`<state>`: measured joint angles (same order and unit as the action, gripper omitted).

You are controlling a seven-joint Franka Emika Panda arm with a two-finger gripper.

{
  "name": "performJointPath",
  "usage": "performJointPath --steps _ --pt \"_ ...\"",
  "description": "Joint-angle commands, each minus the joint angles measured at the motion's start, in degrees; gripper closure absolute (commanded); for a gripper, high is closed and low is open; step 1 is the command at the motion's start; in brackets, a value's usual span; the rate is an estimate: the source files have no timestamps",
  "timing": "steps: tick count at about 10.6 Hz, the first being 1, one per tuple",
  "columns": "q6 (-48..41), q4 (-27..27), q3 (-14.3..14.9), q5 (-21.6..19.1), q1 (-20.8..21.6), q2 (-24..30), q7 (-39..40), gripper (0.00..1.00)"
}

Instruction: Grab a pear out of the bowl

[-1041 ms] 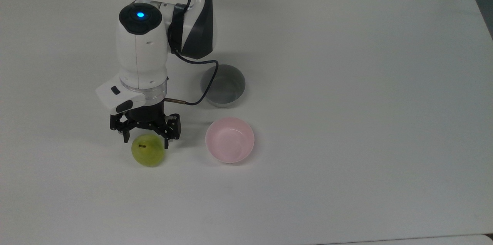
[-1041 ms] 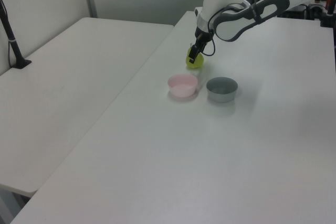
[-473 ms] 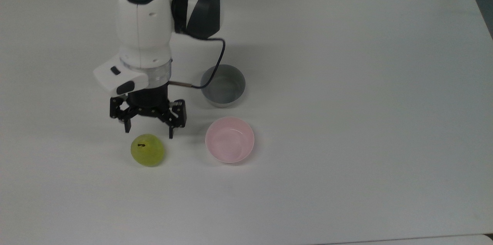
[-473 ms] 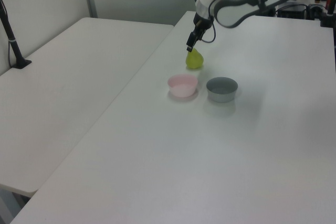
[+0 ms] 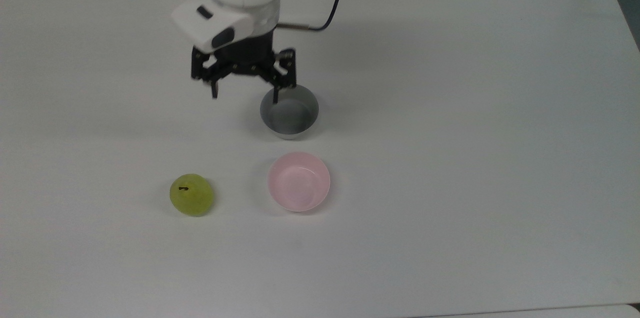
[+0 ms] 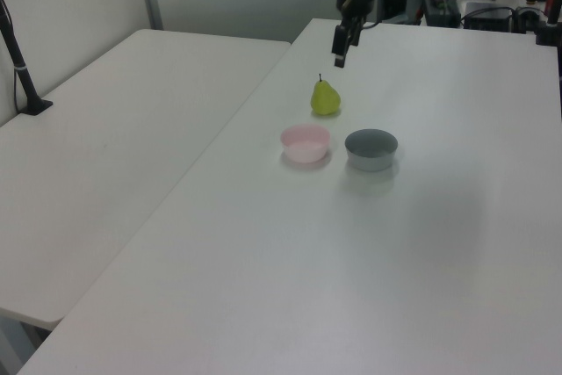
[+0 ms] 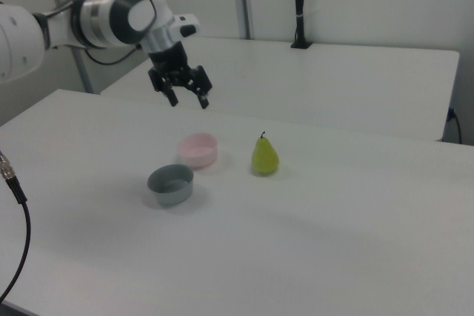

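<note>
The gripper (image 5: 245, 93) is raised clear of the worktop (image 5: 450, 108) with its two black fingers spread wide apart and nothing held between them. In the top view one fingertip (image 5: 214, 93) points down over bare worktop, and the other overlaps the rim of the grey bowl (image 5: 289, 117). In the right view the gripper (image 7: 187, 100) hangs in the air above and behind the two bowls, fingers pointing downward. In the left view the gripper (image 6: 339, 46) is seen high above the worktop, beyond the pear. A dark cable (image 5: 330, 5) runs from the wrist toward the top edge of the top view.

The grey bowl is deep, straight-sided and holds nothing. In the right view the grey bowl (image 7: 170, 183) sits nearest the camera.

The pink bowl (image 5: 298, 181) stands just beside the grey bowl, apart from it, toward the bottom of the top view. Its interior is smooth and holds nothing. It also appears in the left view (image 6: 305, 142) and the right view (image 7: 197, 149).

The pear (image 5: 192, 194) is not in either bowl. It stands upright on the bare worktop, stem up, to the top view's left of the pink bowl and separated from it by a clear gap. In the right view the pear (image 7: 264, 157) stands to the right view's right of the pink bowl. In the left view the pear (image 6: 325, 98) stands beyond the pink bowl. The pear is well apart from the gripper.
</note>
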<state>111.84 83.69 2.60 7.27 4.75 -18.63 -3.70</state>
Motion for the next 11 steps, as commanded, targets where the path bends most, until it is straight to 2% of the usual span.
performJointPath --steps 1,4,6,11 --pt "-9.4 4.4 0.3 -2.0 3.0 8.4 -0.9 0.0" --pt "-18.2 6.7 0.7 -5.1 4.3 14.7 -0.8 0.0" --pt "-19.9 10.0 0.7 -7.5 3.8 19.6 -0.9 0.0" --pt "-20.9 9.7 1.0 -7.4 3.3 20.1 -0.6 0.0"
